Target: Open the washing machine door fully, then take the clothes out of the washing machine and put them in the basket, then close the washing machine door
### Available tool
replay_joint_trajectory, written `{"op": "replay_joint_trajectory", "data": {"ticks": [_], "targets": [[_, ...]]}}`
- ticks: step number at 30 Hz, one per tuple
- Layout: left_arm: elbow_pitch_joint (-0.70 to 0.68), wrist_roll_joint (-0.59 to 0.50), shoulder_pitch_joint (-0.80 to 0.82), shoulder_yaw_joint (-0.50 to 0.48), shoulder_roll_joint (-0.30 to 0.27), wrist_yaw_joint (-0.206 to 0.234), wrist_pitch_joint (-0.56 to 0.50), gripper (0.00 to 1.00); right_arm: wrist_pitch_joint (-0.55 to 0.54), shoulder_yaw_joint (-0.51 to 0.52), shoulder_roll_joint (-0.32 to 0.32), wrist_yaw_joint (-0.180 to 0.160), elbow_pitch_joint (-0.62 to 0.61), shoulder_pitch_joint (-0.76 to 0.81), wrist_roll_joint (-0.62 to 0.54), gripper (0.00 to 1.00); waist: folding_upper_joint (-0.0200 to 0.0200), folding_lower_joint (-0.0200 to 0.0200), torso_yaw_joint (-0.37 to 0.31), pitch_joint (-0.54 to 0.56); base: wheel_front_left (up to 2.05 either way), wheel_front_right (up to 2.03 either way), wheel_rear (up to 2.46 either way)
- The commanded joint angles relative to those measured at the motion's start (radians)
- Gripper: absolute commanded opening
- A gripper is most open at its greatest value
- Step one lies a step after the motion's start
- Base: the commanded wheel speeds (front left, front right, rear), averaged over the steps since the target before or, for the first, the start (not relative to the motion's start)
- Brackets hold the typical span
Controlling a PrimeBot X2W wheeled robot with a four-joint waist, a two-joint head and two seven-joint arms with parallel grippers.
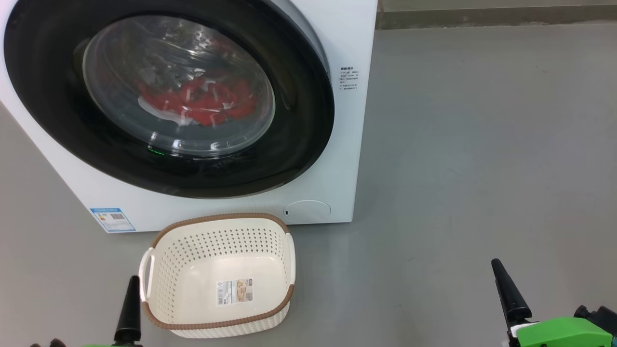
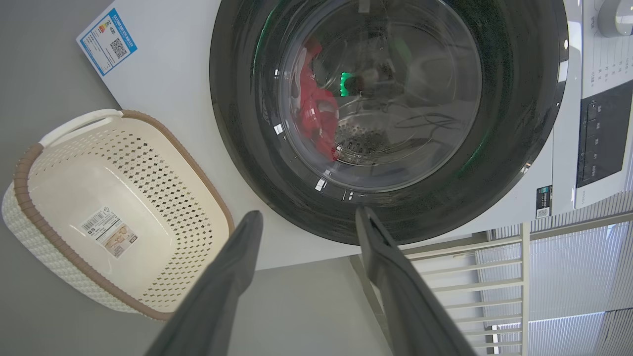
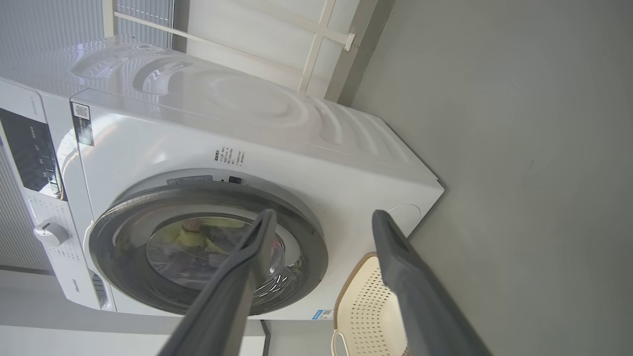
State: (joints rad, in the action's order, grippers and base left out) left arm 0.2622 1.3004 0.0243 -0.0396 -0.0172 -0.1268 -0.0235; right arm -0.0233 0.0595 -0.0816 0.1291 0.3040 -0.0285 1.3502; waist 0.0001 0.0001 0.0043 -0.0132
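The washing machine (image 1: 347,144) stands on the grey floor (image 1: 482,144) with its front turned toward the robot, and the washing machine door (image 1: 299,144) stands slightly ajar at its right edge, its glossy black rim unbroken all round and the clear glass bowl bulging outward toward the camera. Through the glass the clothes (image 1: 207,103) show as a red bundle with white parts, low in the drum and spread more sideways than upward. The basket (image 1: 217,221) sits on the floor just in front of the machine's lower edge, below the door, mouth upward. Its long axis runs across the head view, roughly along the machine's front though skewed a little, with a white handle at each short end, and inside lies just a paper label (image 1: 234,291) flat on its bottom. A small blue label (image 1: 112,220) is stuck at the machine's lower left corner, near the basket's far left. The left gripper (image 2: 309,213) points at the door's lower rim in its wrist view, its two dark fingers parted with a wide gap, gripping and touching nothing; in the head view one finger rises just beside the basket's near left corner. The right gripper (image 3: 325,213) is likewise spread wide and empty, aimed toward the machine's front, well apart from the basket over bare floor
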Motion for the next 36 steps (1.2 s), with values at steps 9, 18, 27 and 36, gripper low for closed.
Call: {"op": "replay_joint_trajectory", "data": {"ticks": [9,18,27,36], "targets": [[-0.043,-0.163,0.005,0.012,-0.017,0.006,0.033,1.0,0.034,-0.027,-0.026,0.0,-0.022,-0.035,-0.152,1.0,-0.0001,-0.0001,0.003,-0.002,0.0,0.0,0.0],[-0.056,-0.309,-0.003,0.036,-0.019,0.02,0.062,1.0,0.063,-0.037,-0.033,0.001,-0.021,-0.034,-0.267,1.0,-0.0001,-0.0001,0.003,-0.002,0.0,0.0,0.0],[-0.066,-0.43,-0.01,0.055,-0.022,0.028,0.088,1.0,0.089,-0.064,-0.052,0.001,-0.021,-0.035,-0.367,1.0,-0.0001,-0.0001,0.004,-0.001,0.0,0.0,0.0],[-0.074,-0.552,-0.02,0.078,-0.028,0.042,0.115,1.0,0.115,-0.088,-0.067,0.001,-0.02,-0.033,-0.467,1.0,-0.0001,-0.0001,0.006,0.001,0.0,0.0,0.0]]}}
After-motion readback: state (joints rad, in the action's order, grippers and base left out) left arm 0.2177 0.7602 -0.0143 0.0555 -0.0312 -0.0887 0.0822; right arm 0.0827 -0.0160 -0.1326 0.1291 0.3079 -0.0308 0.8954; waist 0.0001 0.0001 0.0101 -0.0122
